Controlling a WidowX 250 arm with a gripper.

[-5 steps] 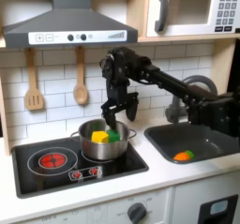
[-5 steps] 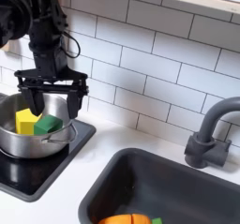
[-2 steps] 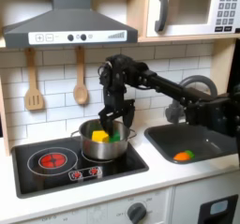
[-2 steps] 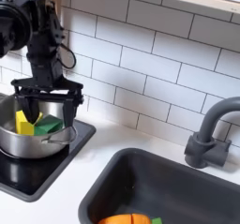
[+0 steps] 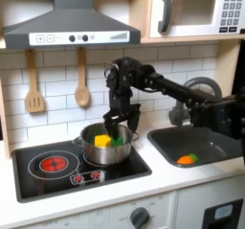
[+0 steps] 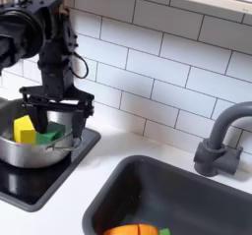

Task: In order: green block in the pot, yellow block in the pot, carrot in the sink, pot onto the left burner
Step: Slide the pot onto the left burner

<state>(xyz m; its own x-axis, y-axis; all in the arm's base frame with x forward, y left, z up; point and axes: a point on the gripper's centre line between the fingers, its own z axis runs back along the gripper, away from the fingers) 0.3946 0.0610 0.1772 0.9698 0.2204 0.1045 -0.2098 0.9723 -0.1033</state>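
**Hand poised over the pot's rim, both blocks inside**

The sink [image 5: 196, 145] sits at 3 o'clock in the first exterior view, a dark basin sunk into the white desk [image 5: 115, 196], with its curved faucet [image 6: 219, 141] at 3 o'clock in the second exterior view. The stovetop [image 5: 72, 166] lies at 8 o'clock in the first exterior view, with 1 red-ringed burner [image 5: 54, 162] on its left half.

The pot [image 5: 105, 145] stands on the stovetop's right half, apart from that burner; in the second exterior view it is at 9 o'clock [image 6: 28, 148].

The black arm reaches in from the first exterior view's right, and the hand [image 6: 55, 119] hangs straight down over the pot's far-right rim, its 2 fingers [image 6: 75, 122] spread apart, holding nothing. I cannot tell whether the fingertips touch the rim.

The carrot [image 5: 188, 159] lies in the sink, at 6 o'clock in the second exterior view [image 6: 131, 230].

The yellow block [image 6: 26, 130] and the green block [image 6: 50, 136] rest side by side inside the pot, touching.
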